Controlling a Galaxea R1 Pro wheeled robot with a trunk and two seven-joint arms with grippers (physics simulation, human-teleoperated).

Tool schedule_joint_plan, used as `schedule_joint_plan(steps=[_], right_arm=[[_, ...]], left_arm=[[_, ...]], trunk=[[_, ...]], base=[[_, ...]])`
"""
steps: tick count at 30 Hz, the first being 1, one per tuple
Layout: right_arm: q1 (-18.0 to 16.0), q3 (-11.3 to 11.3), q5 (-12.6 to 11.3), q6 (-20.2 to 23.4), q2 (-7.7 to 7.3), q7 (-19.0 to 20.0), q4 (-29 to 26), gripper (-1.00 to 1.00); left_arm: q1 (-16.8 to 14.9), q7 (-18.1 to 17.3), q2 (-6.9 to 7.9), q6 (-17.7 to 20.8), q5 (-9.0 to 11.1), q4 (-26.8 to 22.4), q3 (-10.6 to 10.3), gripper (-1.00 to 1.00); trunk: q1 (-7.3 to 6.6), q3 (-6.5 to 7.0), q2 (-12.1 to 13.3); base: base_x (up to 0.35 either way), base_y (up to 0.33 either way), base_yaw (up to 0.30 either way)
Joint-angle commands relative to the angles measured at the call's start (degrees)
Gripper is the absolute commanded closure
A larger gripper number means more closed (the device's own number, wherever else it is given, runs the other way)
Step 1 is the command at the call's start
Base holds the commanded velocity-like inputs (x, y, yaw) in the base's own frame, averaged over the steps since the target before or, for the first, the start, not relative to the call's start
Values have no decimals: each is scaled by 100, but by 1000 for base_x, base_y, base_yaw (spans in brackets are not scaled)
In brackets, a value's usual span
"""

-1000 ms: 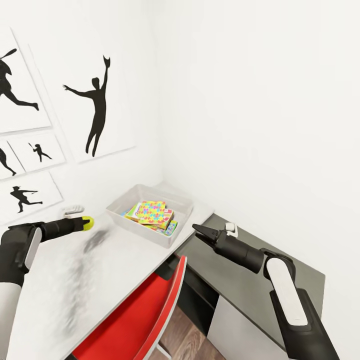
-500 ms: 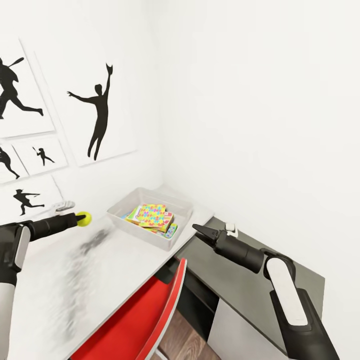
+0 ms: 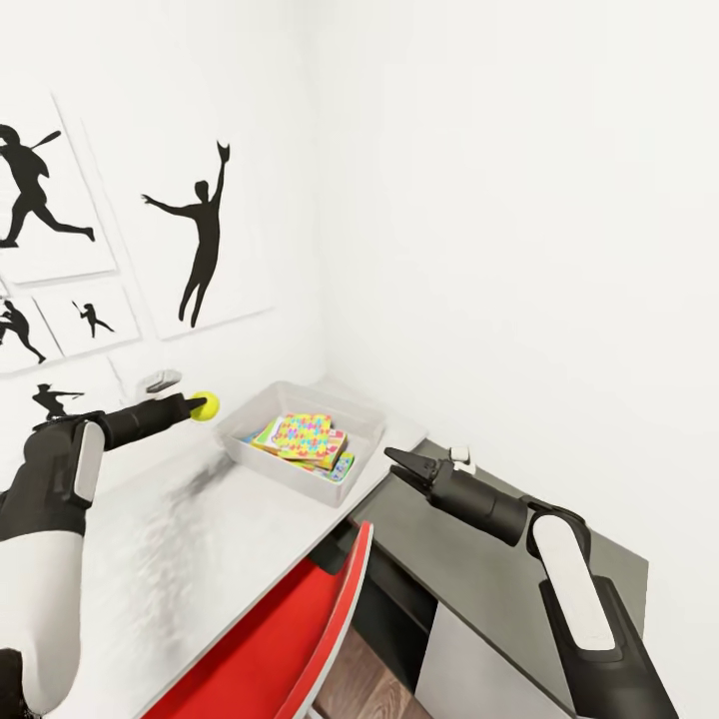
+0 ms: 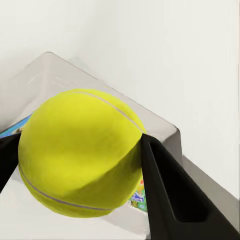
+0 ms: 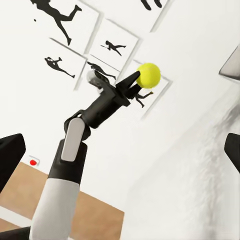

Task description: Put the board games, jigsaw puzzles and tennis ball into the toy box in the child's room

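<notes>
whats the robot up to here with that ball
The left pincer holds the tennis ball up above the table, just short of the near rim of the toy box. A jigsaw puzzle already lies on top of other flat toys inside the box. The right pincer hangs empty and open, over the lower dark grey unit.
</notes>
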Motion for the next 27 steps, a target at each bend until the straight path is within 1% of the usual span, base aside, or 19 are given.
schedule_joint_plan(steps=[1,5,10,13,14,16,17,18,19,21,22,24,27], right_arm=[[-6,-14,45,32,8,48,0,-100],[-6,-7,45,33,11,49,0,-100],[-6,3,45,33,11,41,0,-100],[-6,10,45,33,12,32,0,-100],[-6,11,45,33,12,31,0,-100],[-6,13,45,30,16,23,0,-100],[-6,13,45,28,17,20,0,-100],[-6,15,45,27,18,19,0,-100],[-6,18,45,26,19,17,0,-100],[-6,21,45,25,20,15,1,-100],[-6,24,45,24,20,15,0,-100],[-6,40,60,-3,30,14,5,-100],[-6,98,92,-222,65,8,6,-100]], left_arm=[[-45,30,-53,21,24,3,0,100],[-108,124,-211,-9,24,6,-8,100],[-291,149,-304,-13,24,11,-11,100],[-345,191,-487,-80,0,25,-87,100],[-350,219,-518,-121,-3,30,-110,100],[-367,469,-619,-334,-8,79,-232,100],[-373,685,-667,-432,-4,128,-308,100],[-381,807,-692,-474,1,162,-348,100],[-413,1053,-744,-540,10,241,-426,100],[-524,1456,-854,-670,25,498,-527,100],[-590,1583,-894,-800,26,703,-553,100],[-730,1721,-943,-1068,28,1095,-583,100],[-847,1818,-1024,-1233,0,1386,-605,100]], trunk=[[4,-3,-12],[4,35,-12],[4,82,-12],[4,111,-12],[4,120,-12],[4,139,-12],[4,149,-12],[4,158,-12],[4,168,-12],[4,187,-12],[4,196,-12],[4,211,-12],[4,229,-12]], base=[[0,0,0],[0,0,0],[0,0,0],[0,0,0],[0,0,0],[0,0,0],[0,0,0],[0,0,0],[0,0,0],[0,0,0],[0,0,4],[0,0,29],[0,0,49]])
